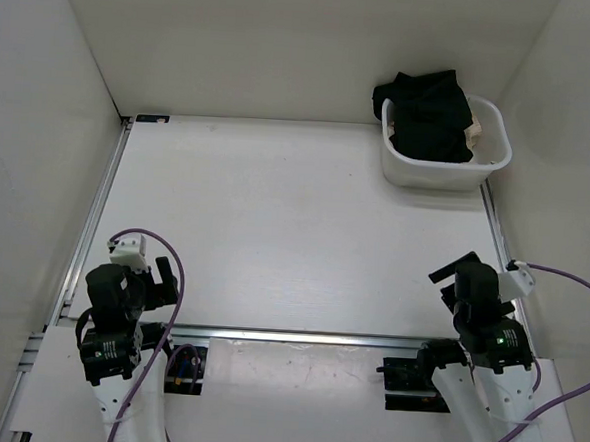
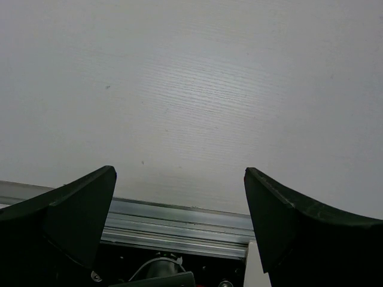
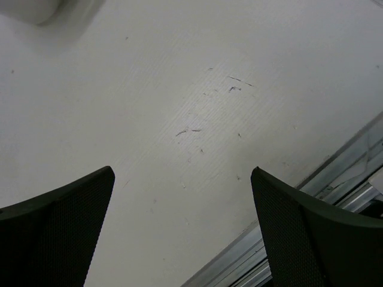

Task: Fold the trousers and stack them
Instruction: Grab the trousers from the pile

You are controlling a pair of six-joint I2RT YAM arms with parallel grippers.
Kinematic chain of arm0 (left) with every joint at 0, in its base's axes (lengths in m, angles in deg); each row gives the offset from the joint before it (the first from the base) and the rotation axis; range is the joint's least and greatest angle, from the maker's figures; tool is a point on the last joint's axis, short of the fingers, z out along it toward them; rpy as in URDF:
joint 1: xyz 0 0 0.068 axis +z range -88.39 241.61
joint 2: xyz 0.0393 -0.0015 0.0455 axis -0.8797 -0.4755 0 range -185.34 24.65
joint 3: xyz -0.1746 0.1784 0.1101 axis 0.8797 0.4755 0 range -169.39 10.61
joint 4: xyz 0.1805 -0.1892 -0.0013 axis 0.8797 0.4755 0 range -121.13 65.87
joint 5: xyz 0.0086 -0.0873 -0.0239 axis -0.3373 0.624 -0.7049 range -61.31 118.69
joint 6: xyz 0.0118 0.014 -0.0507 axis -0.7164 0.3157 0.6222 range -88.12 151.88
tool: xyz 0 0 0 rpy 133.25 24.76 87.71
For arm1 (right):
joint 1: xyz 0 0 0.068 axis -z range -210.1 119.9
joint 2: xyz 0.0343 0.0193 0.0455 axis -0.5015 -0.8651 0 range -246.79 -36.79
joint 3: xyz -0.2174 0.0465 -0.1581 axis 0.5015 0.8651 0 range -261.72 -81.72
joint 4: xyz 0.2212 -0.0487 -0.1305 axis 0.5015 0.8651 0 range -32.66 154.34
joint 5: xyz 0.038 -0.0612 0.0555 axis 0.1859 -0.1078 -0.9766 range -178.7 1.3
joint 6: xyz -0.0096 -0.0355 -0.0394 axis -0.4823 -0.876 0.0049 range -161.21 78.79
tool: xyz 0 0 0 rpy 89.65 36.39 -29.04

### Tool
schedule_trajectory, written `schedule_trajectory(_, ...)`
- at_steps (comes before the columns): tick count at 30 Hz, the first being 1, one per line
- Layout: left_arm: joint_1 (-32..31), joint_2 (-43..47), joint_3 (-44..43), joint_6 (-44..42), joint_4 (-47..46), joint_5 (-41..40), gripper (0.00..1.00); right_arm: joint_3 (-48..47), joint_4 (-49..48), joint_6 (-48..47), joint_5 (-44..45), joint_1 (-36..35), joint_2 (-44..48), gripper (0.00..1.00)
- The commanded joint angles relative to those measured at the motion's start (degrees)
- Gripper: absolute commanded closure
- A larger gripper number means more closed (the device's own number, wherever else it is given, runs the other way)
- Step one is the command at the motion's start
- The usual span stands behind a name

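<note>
table (image 1: pixel 274 230): flat open run from rail (image 1: pixel 298 335) to far wall (image 1: pixel 285 50) | far right corner: basket (image 1: pixel 408 170) heaped with trousers (image 1: pixel 432 114), just beside right wall (image 1: pixel 570 148) | left edge: left wall (image 1: pixel 41 115) runs alongside

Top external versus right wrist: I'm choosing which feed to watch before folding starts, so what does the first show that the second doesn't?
Only the top external view shows the trousers, bunched in the white basket at the table's far right corner, and the left gripper. Only the right wrist view shows fine scratches on the surface and that the right gripper is wide open with nothing in it. Both show that gripper, the white table and the metal rail at its near edge.
</note>
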Motion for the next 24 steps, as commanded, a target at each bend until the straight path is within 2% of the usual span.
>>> schedule_trajectory(1, -0.1, 0.3, -1.2, 0.0, 0.5, 1.3, 0.0, -2.3, 4.3, 5.1, 5.7, -0.2, -1.5, 0.01)
schedule_trajectory(3, -0.1, 0.3, -1.2, 0.0, 0.5, 1.9, 0.0, -3.1, 2.8, 1.1, 6.3, -0.2, -2.1, 0.01)
schedule_trajectory(5, -0.1, 0.3, -1.2, 0.0, 0.5, 3.4, 0.0, -3.9, -0.1, -7.3, 5.8, -0.2, -2.1, 0.01)
schedule_trajectory(7, -0.1, 0.3, -0.7, 0.0, 0.5, 5.3, 0.0, -5.8, -6.3, -13.1, 4.4, -0.2, -2.6, 0.01)
schedule_trajectory(8, -0.1, 0.3, -0.7, 0.0, 0.5, 6.5, 0.0, -6.7, -9.1, -20.4, 1.7, -0.2, -3.4, 0.01)
schedule_trajectory(10, -0.1, -1.3, -1.5, 0.0, -1.4, 9.0, 0.0, -10.5, -18.2, -32.6, -3.4, -0.2, -6.1, 0.01)
schedule_trajectory(11, -0.1, -1.8, -2.0, 0.0, -2.2, 9.6, 0.0, -12.2, -20.8, -35.3, -4.9, -0.2, -9.8, 0.01)
schedule_trajectory(13, -0.1, -3.2, -2.9, 0.0, -4.8, 9.6, 0.0, -16.4, -27.0, -38.4, -2.2, -0.2, -15.4, 0.01)
schedule_trajectory(14, -0.1, -5.5, -3.7, 0.0, -4.8, 9.6, 0.0, -22.7, -28.2, -40.1, 0.5, -0.2, -23.3, 0.01)
schedule_trajectory(17, -0.1, -10.7, -6.3, 0.0, -5.3, 10.7, 0.0, -35.6, -28.3, -43.0, 6.7, 0.3, -37.7, 0.01)
schedule_trajectory(18, -0.1, -14.5, -7.4, 0.0, -5.3, 11.3, 0.0, -46.1, -27.5, -44.5, 6.0, 1.3, -48.1, 0.01)
schedule_trajectory(20, -0.1, -17.7, -9.9, 0.0, -5.9, 13.1, 0.0, -57.5, -23.3, -44.5, 0.6, 4.4, -58.5, 0.01)
schedule_trajectory(21, -0.1, -19.8, -10.5, 0.0, -6.7, 13.6, 0.0, -63.1, -21.8, -41.2, -2.1, 5.7, -68.2, 0.01)
schedule_trajectory(22, -0.1, -20.5, -10.5, 0.0, -8.1, 14.1, 0.0, -72.6, -21.1, -39.5, -8.0, 8.4, -72.5, 0.01)
schedule_trajectory(23, -0.1, -20.5, -10.5, 0.0, -9.0, 14.1, 0.0, -76.5, -21.0, -37.7, -10.5, 9.7, -80.8, 0.01)
schedule_trajectory(24, -0.1, -21.3, -10.5, 0.0, -9.9, 14.1, 0.0, -79.7, -21.8, -35.0, -12.3, 10.7, -84.5, 0.01)
